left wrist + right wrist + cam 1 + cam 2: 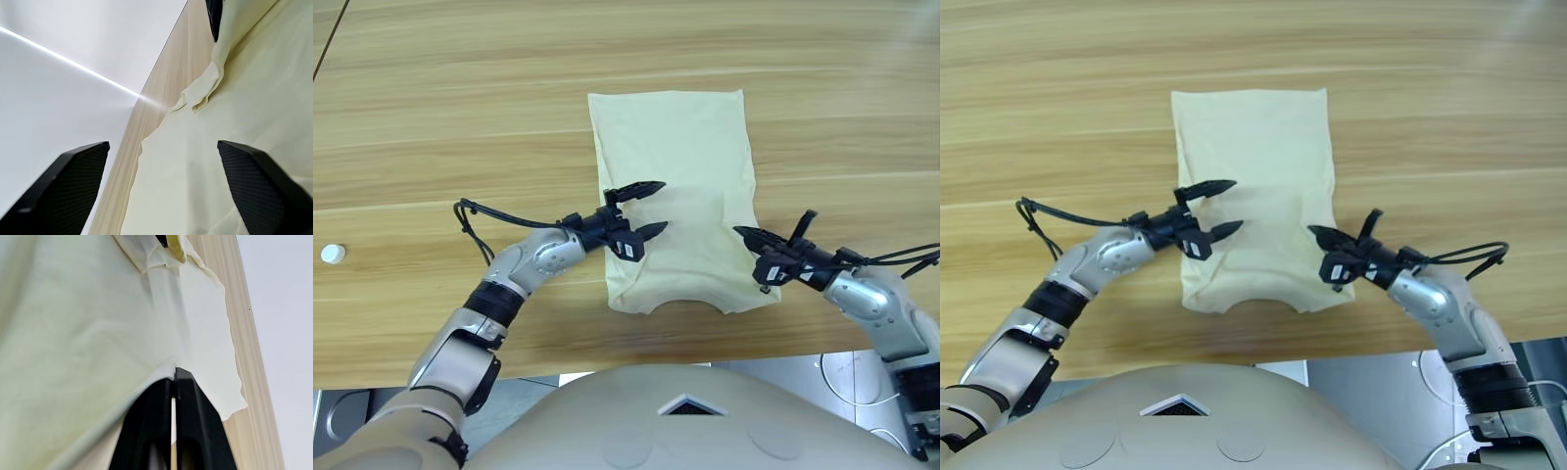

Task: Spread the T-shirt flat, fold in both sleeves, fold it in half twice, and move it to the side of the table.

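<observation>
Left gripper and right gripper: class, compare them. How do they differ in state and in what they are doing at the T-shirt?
The left gripper is open, its fingers spread wide; the right gripper is shut, its fingers pressed together. The left gripper holds nothing at the left edge of the pale yellow T-shirt; the right gripper appears to pinch cloth at the right edge. Both have black fingers and point inward over the half of the shirt nearer the robot.

Small white round cap (333,254) at far left, grey floor (773,370) below.
</observation>
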Action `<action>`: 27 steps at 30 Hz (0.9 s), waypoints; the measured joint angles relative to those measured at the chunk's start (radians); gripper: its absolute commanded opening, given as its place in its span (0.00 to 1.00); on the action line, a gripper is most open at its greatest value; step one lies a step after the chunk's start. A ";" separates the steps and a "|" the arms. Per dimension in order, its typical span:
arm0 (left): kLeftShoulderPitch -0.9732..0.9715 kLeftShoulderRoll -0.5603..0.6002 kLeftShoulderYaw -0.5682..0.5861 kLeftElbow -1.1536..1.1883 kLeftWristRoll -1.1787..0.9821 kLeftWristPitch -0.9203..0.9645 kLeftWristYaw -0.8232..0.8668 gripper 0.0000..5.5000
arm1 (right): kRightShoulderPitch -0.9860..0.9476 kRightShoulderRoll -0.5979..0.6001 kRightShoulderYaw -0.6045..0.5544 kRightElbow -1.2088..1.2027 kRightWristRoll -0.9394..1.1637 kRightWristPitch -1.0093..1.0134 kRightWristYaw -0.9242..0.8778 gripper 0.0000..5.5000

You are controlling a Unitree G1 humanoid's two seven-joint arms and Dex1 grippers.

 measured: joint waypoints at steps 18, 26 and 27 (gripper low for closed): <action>0.000 -0.004 -0.001 0.000 0.000 0.000 0.000 0.75 | -0.061 0.076 0.087 0.021 -0.039 0.056 0.011 0.01; 0.000 -0.007 -0.002 0.009 0.003 0.000 0.000 0.75 | -0.075 0.089 0.090 0.018 -0.036 0.070 0.017 0.01; 0.000 -0.007 -0.002 0.010 0.005 0.000 0.000 0.75 | -0.078 0.093 0.091 0.019 -0.036 0.072 0.017 0.01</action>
